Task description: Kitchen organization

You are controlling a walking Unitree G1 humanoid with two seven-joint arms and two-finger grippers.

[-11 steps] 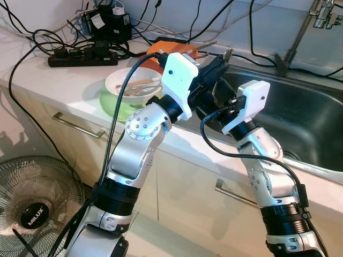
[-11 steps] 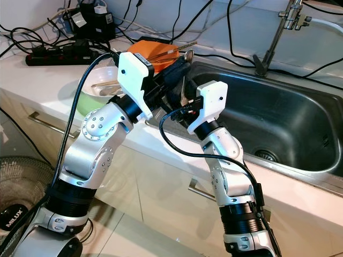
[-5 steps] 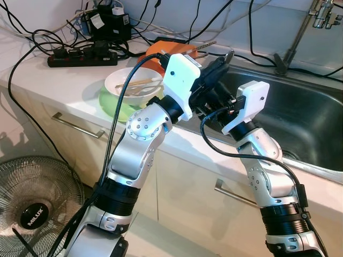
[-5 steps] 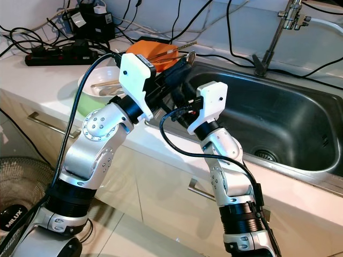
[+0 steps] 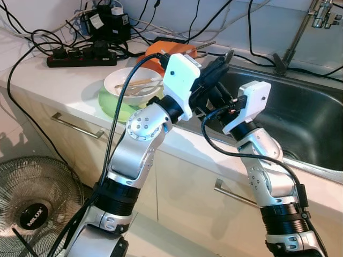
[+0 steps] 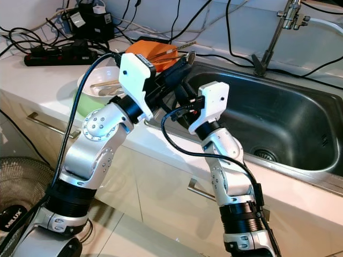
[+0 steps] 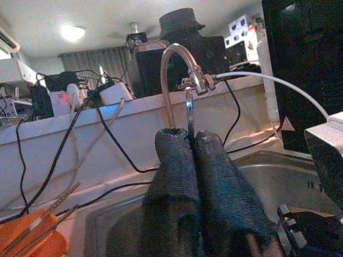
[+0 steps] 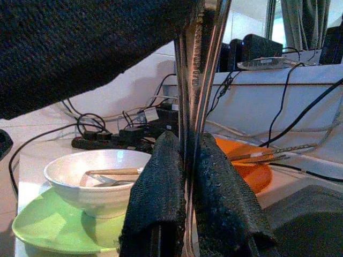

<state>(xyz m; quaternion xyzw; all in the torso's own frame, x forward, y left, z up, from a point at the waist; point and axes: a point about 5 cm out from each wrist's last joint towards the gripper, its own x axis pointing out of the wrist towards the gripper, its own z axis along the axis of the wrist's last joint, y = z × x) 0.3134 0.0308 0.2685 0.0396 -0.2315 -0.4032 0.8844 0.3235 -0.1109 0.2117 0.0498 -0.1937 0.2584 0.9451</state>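
Observation:
A metal spoon [image 5: 229, 54] is held over the near left corner of the steel sink [image 5: 300, 115]. My left gripper [image 7: 190, 138] is shut on its thin handle [image 7: 189, 110], with the black fingers [image 5: 213, 68] pointing toward the sink. My right gripper [image 8: 185, 143] is shut on the same handle [image 8: 197, 75] just below, reaching up from under the left one [image 6: 184, 99]. A white bowl [image 5: 133, 81] holding chopsticks and a spoon sits on a green plate [image 5: 109, 101] on the counter, left of both grippers. Behind it lies an orange plate [image 5: 159, 51] with chopsticks.
A power strip [image 5: 80, 57] and tangled cables crowd the back of the counter. The faucet [image 5: 320, 15] stands at the sink's far side. Drawer handles [image 5: 75, 126] run along the cabinet front, and a floor fan [image 5: 35, 206] stands at lower left.
Both grippers have stayed almost still with the spoon. The left stays shut on it; the right has just closed on it.

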